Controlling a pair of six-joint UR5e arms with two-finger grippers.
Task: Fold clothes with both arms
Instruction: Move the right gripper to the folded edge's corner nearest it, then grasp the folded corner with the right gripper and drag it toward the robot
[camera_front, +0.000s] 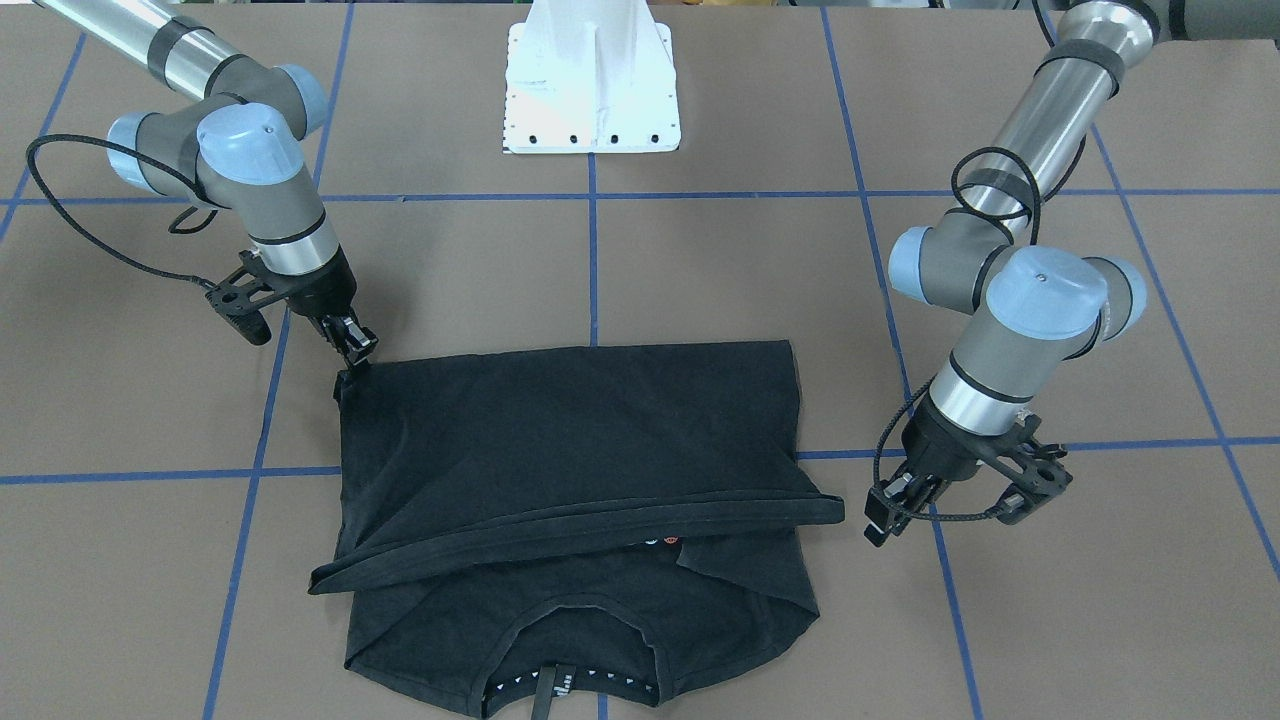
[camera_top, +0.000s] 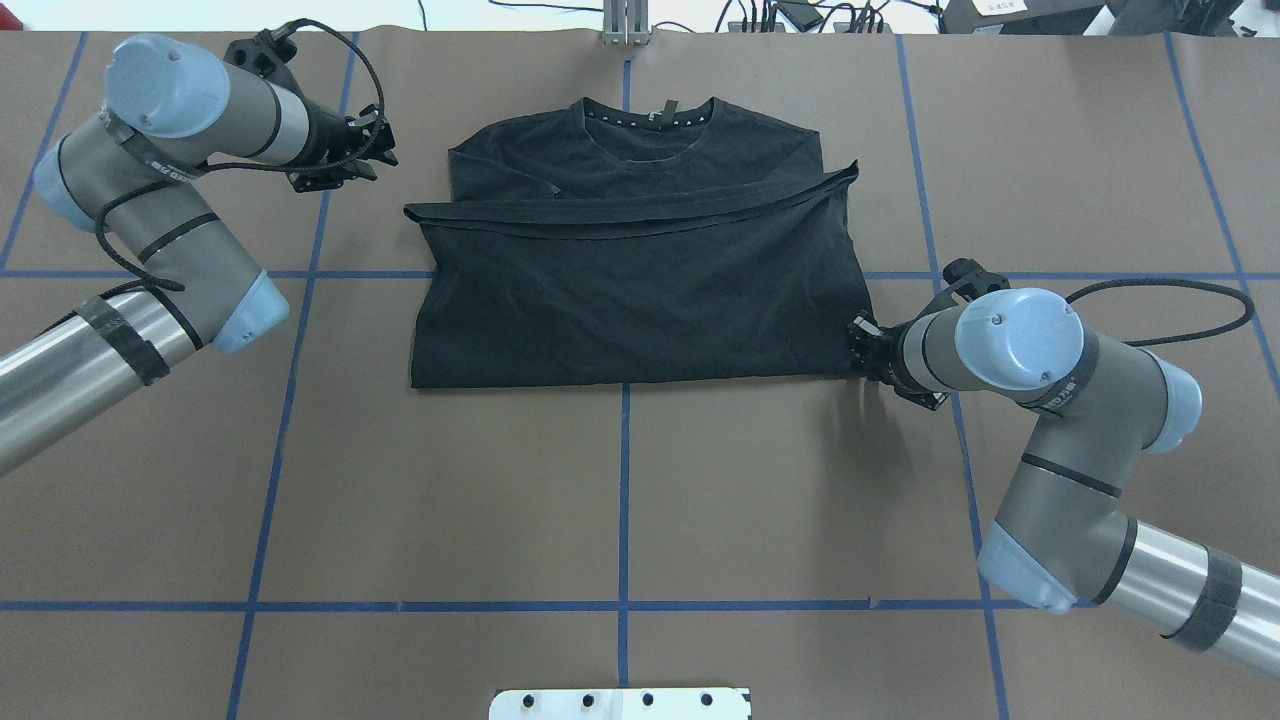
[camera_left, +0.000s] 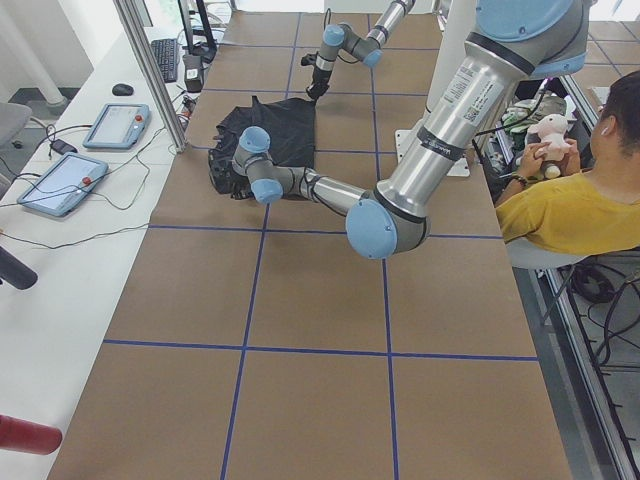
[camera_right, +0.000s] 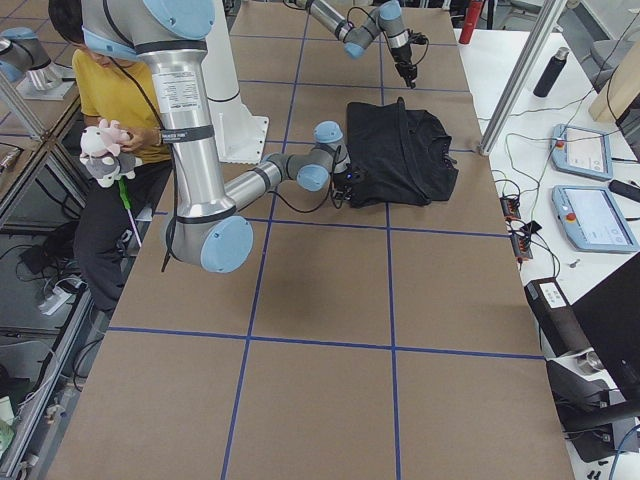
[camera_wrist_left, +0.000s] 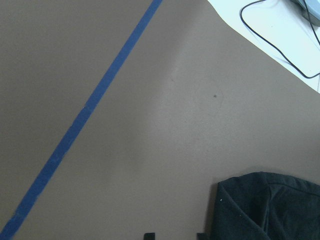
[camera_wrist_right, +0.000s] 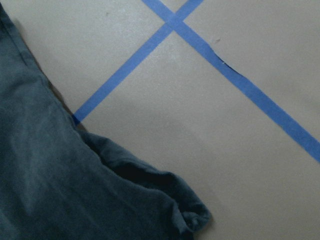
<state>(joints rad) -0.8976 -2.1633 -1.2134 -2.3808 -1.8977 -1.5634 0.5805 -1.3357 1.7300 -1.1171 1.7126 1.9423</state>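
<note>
One shirt (camera_top: 630, 290), two hands. Left hand (camera_top: 383, 143) released, 10 o'clock, apart from shirt. Right hand (camera_top: 858, 336) at 4 o'clock corner, gripping it. Broad table (camera_top: 620, 500) at 6 o'clock.

I'm viewing the brown paper-covered bench (camera_top: 620, 500) gridded with blue tape lines (camera_top: 624, 480): the half-folded black T-shirt (camera_top: 640, 290) lies at twelve o'clock, the white mounting plate (camera_top: 620, 703) at six.

The black T-shirt (camera_front: 560, 430) is soft, matt cloth, lying on a table cover (camera_front: 760, 270) like dull brown paper with smooth blue tape (camera_front: 593, 250). The arms (camera_front: 1050, 110) have shiny metal tubes and smooth joint caps (camera_front: 1045, 290) that look like plastic. In the front-facing view, at 12 o'clock from the shirt, the white pedestal (camera_front: 590, 90) looks glossy.
</note>
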